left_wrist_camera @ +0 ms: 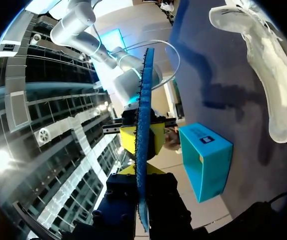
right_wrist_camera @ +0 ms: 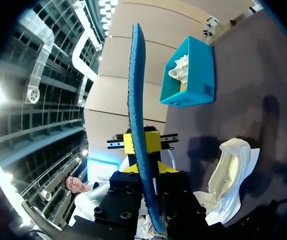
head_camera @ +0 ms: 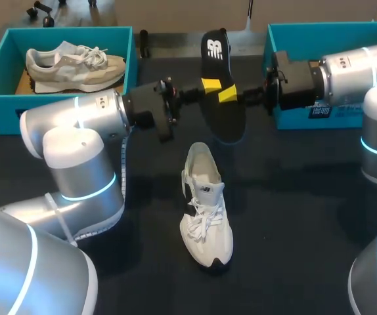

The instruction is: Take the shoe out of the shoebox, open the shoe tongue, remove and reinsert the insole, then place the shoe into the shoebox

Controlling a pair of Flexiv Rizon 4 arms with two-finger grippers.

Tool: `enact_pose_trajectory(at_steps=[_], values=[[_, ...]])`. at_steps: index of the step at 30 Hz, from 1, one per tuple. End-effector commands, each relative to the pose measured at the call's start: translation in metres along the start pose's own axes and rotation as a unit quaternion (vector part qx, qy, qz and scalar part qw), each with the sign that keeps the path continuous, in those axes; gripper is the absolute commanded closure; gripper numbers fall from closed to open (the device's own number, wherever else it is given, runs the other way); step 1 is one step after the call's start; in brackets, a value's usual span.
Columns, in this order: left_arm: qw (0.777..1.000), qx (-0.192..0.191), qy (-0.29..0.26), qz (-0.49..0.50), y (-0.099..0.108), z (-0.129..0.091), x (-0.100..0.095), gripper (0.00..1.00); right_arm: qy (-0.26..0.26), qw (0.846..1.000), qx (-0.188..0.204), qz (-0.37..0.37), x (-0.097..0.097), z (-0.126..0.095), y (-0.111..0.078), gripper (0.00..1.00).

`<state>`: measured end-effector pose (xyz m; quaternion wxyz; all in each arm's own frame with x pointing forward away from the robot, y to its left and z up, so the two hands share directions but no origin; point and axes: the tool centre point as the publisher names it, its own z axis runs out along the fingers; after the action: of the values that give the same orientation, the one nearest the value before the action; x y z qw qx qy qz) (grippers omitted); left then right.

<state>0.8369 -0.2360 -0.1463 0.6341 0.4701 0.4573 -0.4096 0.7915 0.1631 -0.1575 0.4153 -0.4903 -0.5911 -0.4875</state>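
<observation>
Insole (head_camera: 226, 118): in the air at upper centre of the head view, above the table, pinched at mid-length from the left.
- left gripper (head_camera: 209, 85): clamped on the insole, coming in from the left.
- right gripper (head_camera: 228, 94): closing on it, from the right, just beside the left one's tip.
- Both wrist views show the insole edge-on, running straight between the gripper's own fingers with a narrow gap beside it in the right view.

White shoe (head_camera: 205, 210): upright on its sole at lower centre, below the insole and apart from it, opening toward the top of the frame.

Handling (judgement):
- The insole is thin, light foam. It holds straight across the span now but should flex readily once pushed into the shoe.
- It is not fragile, and a cloth face should grip well.
- A one-gripper hold near the heel end would leave the toe end free to feed in first.
- The shoe has a soft upper and a stiffer sole, and is light. It is best steadied at the heel collar or sides.

Not resolved:
- In the head view the insole hides each gripper's rear finger.
- How far back the tongue is folded is hard to judge.
- The right arm covers much of the teal right shoebox (head_camera: 293, 39).
- The teal left shoebox (head_camera: 1, 111), upper left, holds a beige sneaker (head_camera: 77, 65). I cannot tell which box belongs to the white shoe.
</observation>
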Motion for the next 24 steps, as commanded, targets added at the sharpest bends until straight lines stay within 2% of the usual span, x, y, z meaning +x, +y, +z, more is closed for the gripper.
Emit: enact_pose_trajectory(at_steps=[1, 6, 8, 10, 19, 24], values=[[1.0, 0.001, 0.003, 0.001, -0.002, 0.001, 0.0, 1.0, 0.001, 1.0, 0.001, -0.001, 0.0, 0.002, 0.002, 1.0], [1.0, 0.005, 0.009, 0.002, -0.002, -0.001, 0.002, 1.0, 0.003, 1.0, 0.006, -0.005, 0.001, 0.005, 0.002, 1.0], [1.0, 0.009, 0.012, 0.002, -0.002, -0.003, 0.002, 0.6, 0.004, 1.0, 0.007, -0.007, 0.001, 0.005, 0.002, 1.0], [1.0, 0.01, 0.017, 0.004, -0.002, -0.005, 0.003, 0.0, 0.005, 1.0, 0.006, -0.01, 0.0, 0.005, 0.001, 1.0], [0.999, 0.005, 0.036, 0.003, 0.003, -0.02, -0.002, 0.0, 0.005, 0.999, -0.01, -0.046, -0.002, 0.002, 0.0, 1.0], [0.999, -0.005, 0.045, -0.025, 0.009, -0.032, -0.004, 0.0, -0.001, 0.999, -0.005, -0.051, -0.008, 0.004, 0.001, 1.0]])
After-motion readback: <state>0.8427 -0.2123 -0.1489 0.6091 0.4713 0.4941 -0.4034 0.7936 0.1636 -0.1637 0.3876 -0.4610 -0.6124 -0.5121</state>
